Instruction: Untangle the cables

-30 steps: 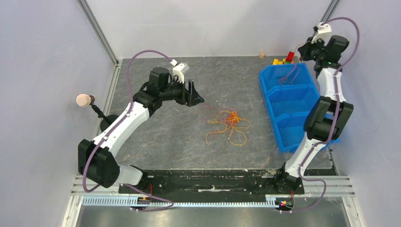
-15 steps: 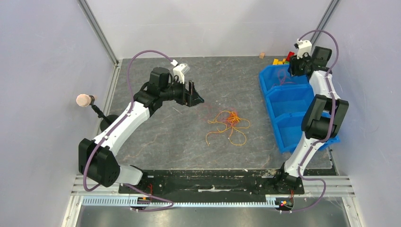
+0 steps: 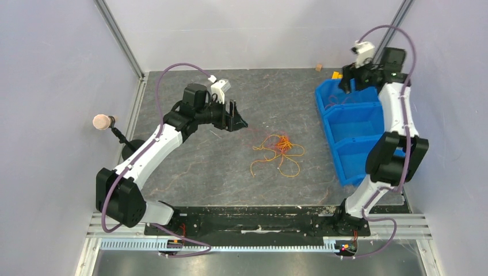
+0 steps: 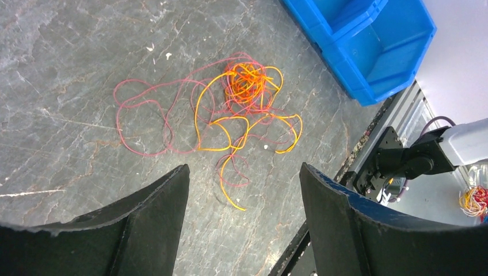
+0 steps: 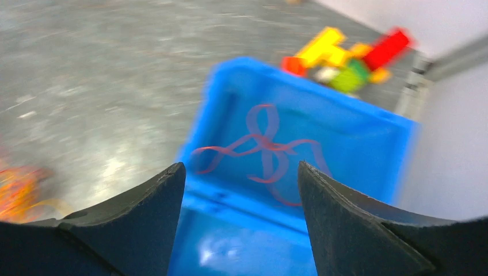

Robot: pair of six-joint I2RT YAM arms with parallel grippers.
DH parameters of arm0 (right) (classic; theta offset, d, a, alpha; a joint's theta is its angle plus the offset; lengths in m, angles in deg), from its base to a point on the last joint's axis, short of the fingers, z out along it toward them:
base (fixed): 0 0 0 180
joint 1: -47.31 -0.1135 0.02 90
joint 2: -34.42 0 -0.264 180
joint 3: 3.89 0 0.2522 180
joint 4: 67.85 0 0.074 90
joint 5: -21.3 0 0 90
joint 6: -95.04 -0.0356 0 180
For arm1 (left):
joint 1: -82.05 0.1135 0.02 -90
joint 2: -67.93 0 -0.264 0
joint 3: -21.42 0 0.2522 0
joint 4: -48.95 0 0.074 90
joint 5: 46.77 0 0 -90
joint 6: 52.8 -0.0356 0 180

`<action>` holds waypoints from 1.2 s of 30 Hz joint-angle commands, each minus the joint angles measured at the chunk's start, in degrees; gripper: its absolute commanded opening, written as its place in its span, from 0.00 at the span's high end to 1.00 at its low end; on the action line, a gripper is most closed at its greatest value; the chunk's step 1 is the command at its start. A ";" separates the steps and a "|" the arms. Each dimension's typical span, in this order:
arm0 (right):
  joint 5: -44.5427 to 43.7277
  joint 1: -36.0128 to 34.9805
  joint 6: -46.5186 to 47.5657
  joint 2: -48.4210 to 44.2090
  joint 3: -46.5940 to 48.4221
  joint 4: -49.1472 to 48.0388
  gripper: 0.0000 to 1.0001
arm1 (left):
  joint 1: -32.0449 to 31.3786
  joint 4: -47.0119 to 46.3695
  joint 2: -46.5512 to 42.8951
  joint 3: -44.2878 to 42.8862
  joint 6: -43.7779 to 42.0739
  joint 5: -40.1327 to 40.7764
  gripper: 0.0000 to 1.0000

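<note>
The left gripper (image 4: 243, 172) is held wide open and empty, above and short of the cables (image 4: 244, 95). These lie on the table (image 4: 69, 69) ahead of its fingertips, an orange knot with red loops trailing toward its left finger's side. This hovering pose is judged to keep the whole tangle in the wrist view, so that a loose strand can be picked out. The right gripper (image 5: 241, 167) is likewise spread with nothing held, over the far compartment of the bin (image 5: 357, 138). One red cable (image 5: 265, 149) lies there just beyond its fingers, apparently set apart from the heap. Blocks (image 5: 345, 57) are seen past the bin.
</note>
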 commanded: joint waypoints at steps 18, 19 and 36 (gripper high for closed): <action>-2.64 -34.26 -4.23 -21.77 -44.92 4.35 0.37 | 0.12 -5.18 3.86 9.77 4.45 -9.07 0.31; -3.04 -34.45 -4.18 -21.73 -45.76 3.94 0.37 | 0.05 -5.31 4.08 9.57 4.66 -9.12 0.31; -1.81 -35.21 -4.04 -23.70 -52.24 -5.23 1.00 | -0.68 -6.90 6.69 8.67 0.21 -7.61 0.33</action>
